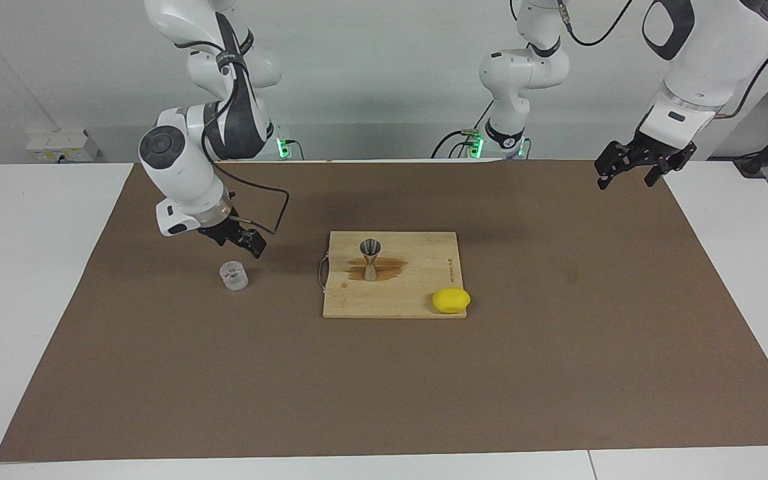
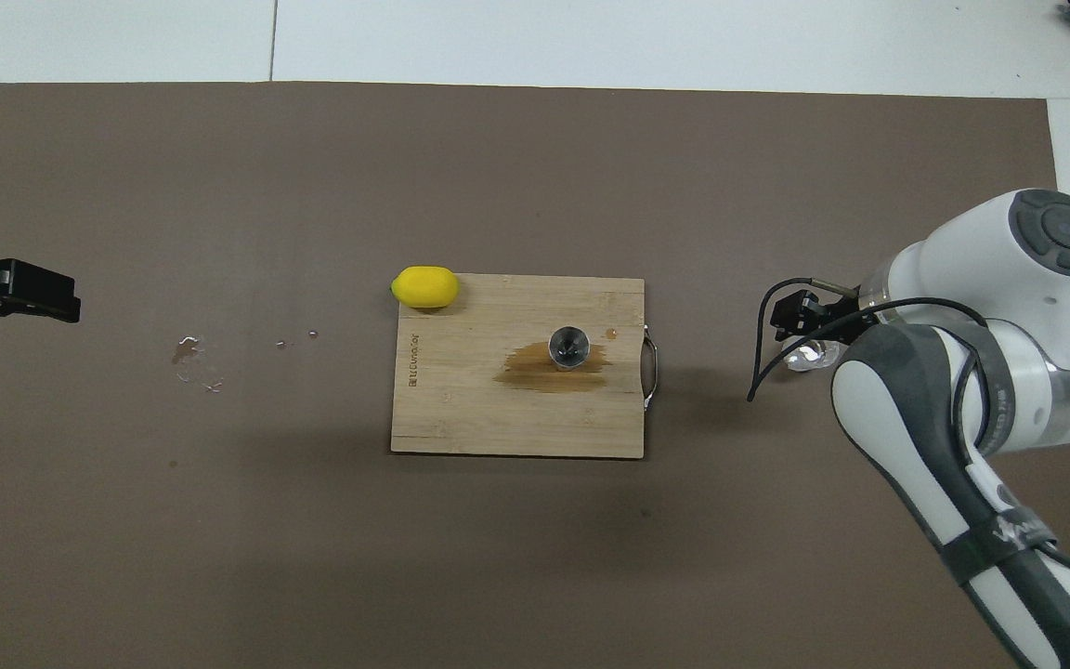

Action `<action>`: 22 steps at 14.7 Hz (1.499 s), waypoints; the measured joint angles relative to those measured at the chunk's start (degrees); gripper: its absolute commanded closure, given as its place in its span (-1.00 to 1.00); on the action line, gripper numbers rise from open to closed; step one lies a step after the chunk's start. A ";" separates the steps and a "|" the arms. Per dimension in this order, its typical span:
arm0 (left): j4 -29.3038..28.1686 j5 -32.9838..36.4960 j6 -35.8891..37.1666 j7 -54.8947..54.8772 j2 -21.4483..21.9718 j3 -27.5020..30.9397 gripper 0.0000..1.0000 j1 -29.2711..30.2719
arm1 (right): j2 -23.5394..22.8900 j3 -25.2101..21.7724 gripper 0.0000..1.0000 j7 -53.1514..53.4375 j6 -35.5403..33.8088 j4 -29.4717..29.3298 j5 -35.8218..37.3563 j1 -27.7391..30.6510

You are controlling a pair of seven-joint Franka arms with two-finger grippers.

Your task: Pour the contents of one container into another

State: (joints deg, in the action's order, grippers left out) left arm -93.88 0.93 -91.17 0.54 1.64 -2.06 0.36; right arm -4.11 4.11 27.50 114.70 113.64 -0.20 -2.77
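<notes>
I see the clear cup (image 1: 233, 275) standing upright on the brown mat (image 1: 384, 387) toward the right arm's end of the desk, well apart from the wooden cutting board (image 1: 417, 280) at the middle. The right gripper (image 1: 249, 243) hangs just above the cup, a little farther from the robots than it, not touching it; its jaws stand open and hold nothing. In the overhead view the right arm covers part of the cup. The metal jigger (image 1: 370, 259) stands upright on the board in a brown wet stain (image 1: 391, 269). A yellow lemon (image 1: 451, 300) lies at the board's corner, farther from the robots, toward the left arm's end. The left gripper (image 1: 636, 162) waits above the mat's edge at the left arm's end, jaws open and empty. A few small droplets (image 2: 196, 358) mark the mat there.
</notes>
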 measured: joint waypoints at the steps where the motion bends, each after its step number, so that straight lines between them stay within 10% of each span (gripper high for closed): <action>1: -0.12 0.00 -0.02 0.00 0.08 0.00 -1.00 0.00 | 1.17 0.04 -0.98 -0.38 -0.44 -1.37 1.64 -0.37; 10: -0.35 0.00 -0.19 0.08 0.41 0.00 -1.00 0.00 | 4.19 -1.06 -0.98 -8.75 -19.66 -21.26 2.39 1.68; 22: -0.41 0.00 -0.47 0.11 0.45 0.08 -1.00 0.01 | 3.63 0.00 -0.98 -13.50 -25.81 -21.59 2.05 1.63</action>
State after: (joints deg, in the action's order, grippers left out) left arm -94.29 0.93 -91.64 0.64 2.09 -1.98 0.37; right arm -0.48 4.11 14.01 88.89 92.05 1.85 -1.14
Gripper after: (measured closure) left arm 0.000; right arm 0.004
